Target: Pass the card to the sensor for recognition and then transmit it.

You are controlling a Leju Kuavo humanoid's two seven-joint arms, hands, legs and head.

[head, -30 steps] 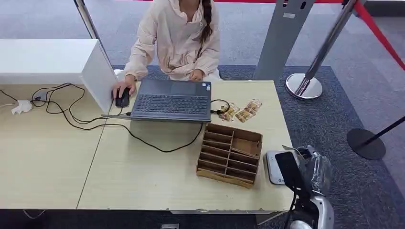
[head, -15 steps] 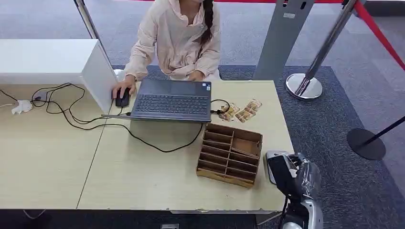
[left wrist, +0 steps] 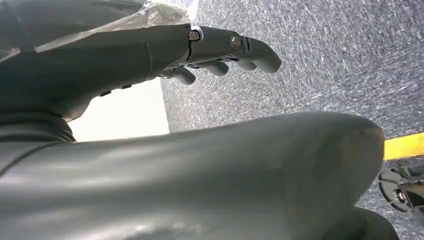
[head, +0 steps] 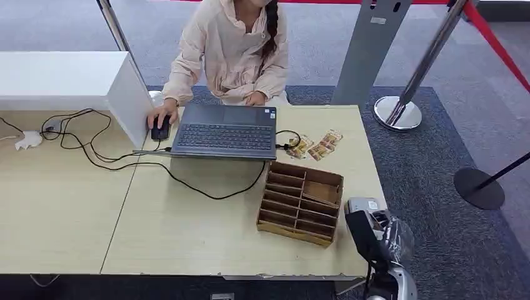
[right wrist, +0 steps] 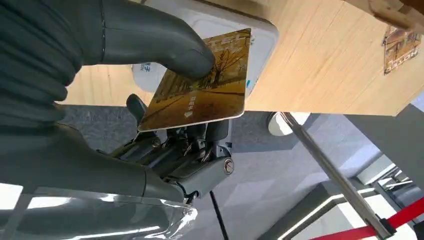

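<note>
The card (right wrist: 202,87) is pinched in the right hand (right wrist: 165,115), thumb on its printed face and darker fingers beneath, and hangs over the edge of the white sensor (right wrist: 220,30). In the head view that hand (head: 378,234) sits at about four o'clock on the counter (head: 187,225), just past the wooden organizer (head: 301,201), with the sensor (head: 361,205) peeking out beyond it.

I judge the card light, thin, stiff and glossy, so likely to slide out of a loose pinch. Holding one end, as here, leaves the far half free to lie flat over the sensor.

The left hand (left wrist: 220,47) holds nothing, its fingers loosely curled and apart above grey carpet.

The counter is smooth pale wood. At twelve o'clock a person (head: 231,50) works a laptop (head: 225,131) and mouse (head: 160,130), cables (head: 94,150) trailing toward nine o'clock. More cards (head: 325,145) lie at about one o'clock. Barrier posts (head: 400,106) stand on the carpet beyond.
</note>
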